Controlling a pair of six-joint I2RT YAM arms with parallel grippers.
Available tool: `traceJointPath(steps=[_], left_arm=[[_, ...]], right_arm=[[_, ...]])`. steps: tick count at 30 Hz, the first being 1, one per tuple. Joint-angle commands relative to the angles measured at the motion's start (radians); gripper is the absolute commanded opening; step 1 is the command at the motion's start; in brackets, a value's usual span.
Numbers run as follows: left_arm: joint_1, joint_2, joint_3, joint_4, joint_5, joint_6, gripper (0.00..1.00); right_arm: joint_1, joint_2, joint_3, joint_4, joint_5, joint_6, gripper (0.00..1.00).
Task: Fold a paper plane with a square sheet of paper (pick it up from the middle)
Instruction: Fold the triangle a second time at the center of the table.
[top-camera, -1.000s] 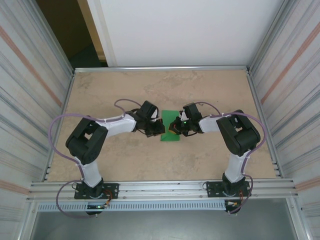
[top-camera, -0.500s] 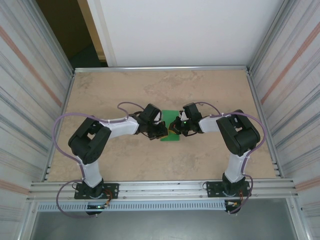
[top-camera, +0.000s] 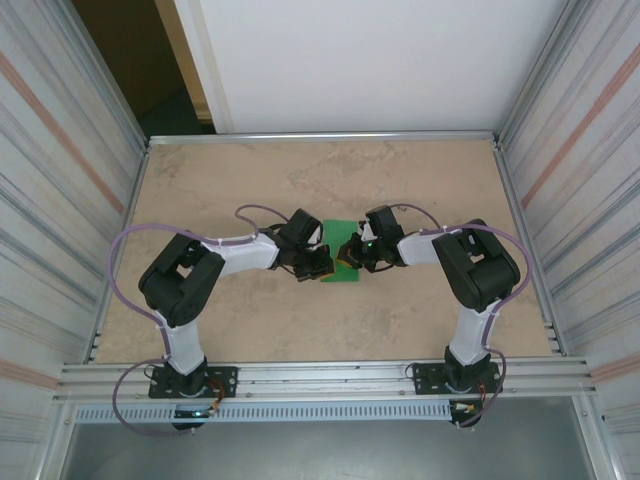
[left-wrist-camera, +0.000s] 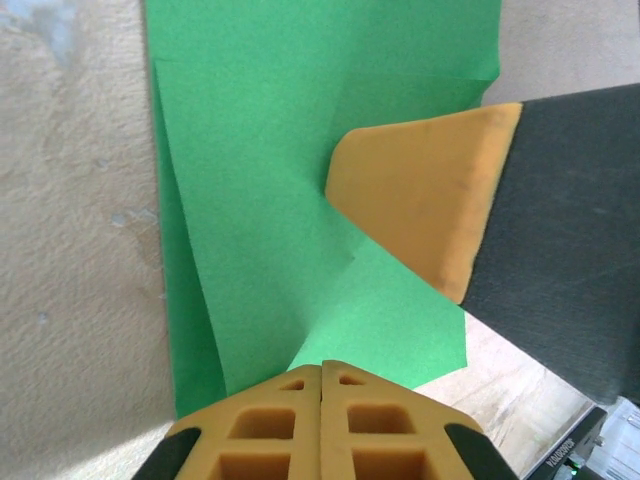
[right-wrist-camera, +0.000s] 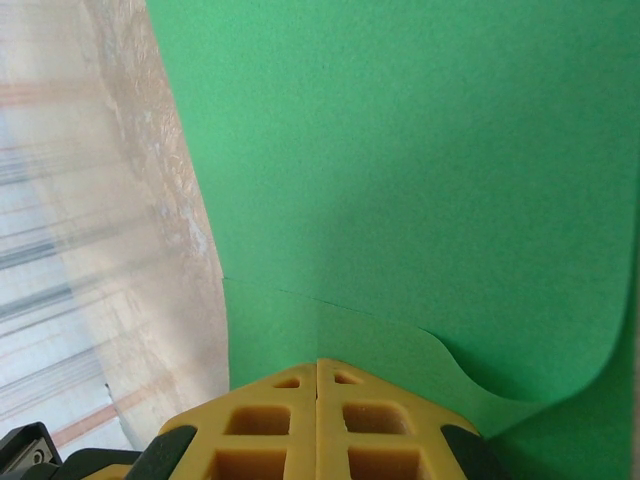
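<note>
Green and creased, the square sheet of paper (top-camera: 338, 230) lies at the centre of the top view on the tan table (top-camera: 420, 180). The left gripper (left-wrist-camera: 321, 372) and right gripper (right-wrist-camera: 318, 366) face each other over it. Each has its jaws pressed together, tips against the folded paper.

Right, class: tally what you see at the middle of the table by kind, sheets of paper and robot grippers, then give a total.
Bright green creased sheet of paper: 1
Yellow-fingered two-finger grippers: 2 (left gripper, right gripper)
Total: 3
</note>
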Motion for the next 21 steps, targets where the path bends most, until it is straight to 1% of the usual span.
traceJointPath(steps=[1, 21], left_arm=[[0.011, 0.018, 0.009, -0.029, -0.019, 0.027, 0.07], [0.028, 0.024, -0.001, -0.057, -0.046, 0.047, 0.07]], right_arm=[[-0.008, 0.081, -0.035, -0.144, 0.104, 0.021, 0.02], [-0.009, 0.084, -0.035, -0.143, 0.101, 0.022, 0.02]])
